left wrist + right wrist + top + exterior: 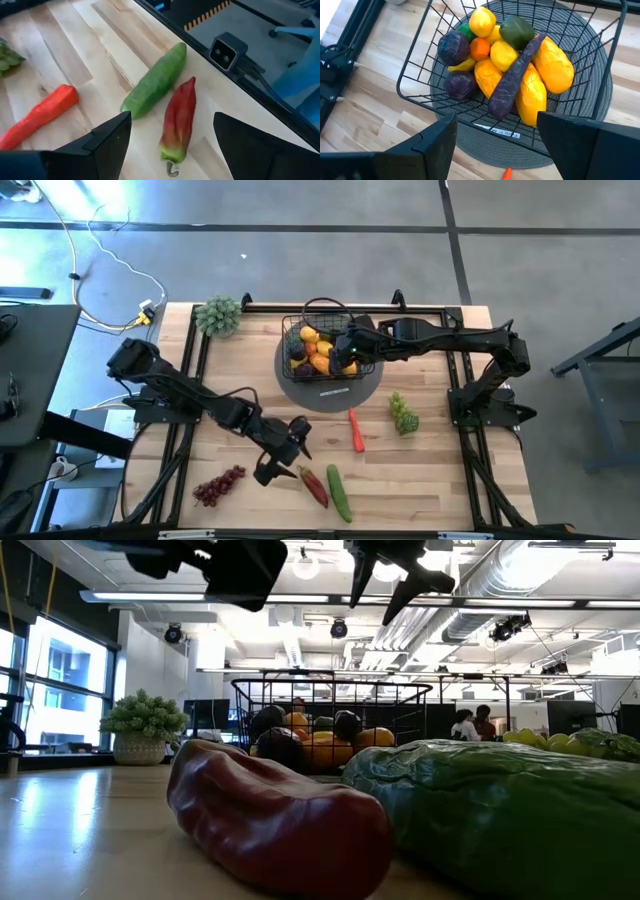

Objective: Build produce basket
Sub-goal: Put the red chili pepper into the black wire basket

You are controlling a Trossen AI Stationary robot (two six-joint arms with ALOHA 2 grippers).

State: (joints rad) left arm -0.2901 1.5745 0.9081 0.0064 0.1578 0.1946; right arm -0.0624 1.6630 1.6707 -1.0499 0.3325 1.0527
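Note:
The black wire basket (318, 330) stands on a grey round disc and holds lemons, mangoes (540, 75), a purple aubergine (512, 80) and other produce. My right gripper (495, 145) hovers open above the basket's near side. On the table's near part lie a red chilli with a green stem end (178, 120) and a cucumber (155, 80), side by side. My left gripper (172, 150) hangs open above the chilli's stem end, clear of it. An orange-red chilli (356, 430), green grapes (403, 415) and purple grapes (218, 485) lie loose on the wood.
A pale green leafy bunch (218, 315) sits at the table's far left corner. The low camera (227, 50) is mounted at the near edge, just this side of the cucumber. Black frame rails (470, 395) run along the table's sides. People stand in the room beyond (475, 725).

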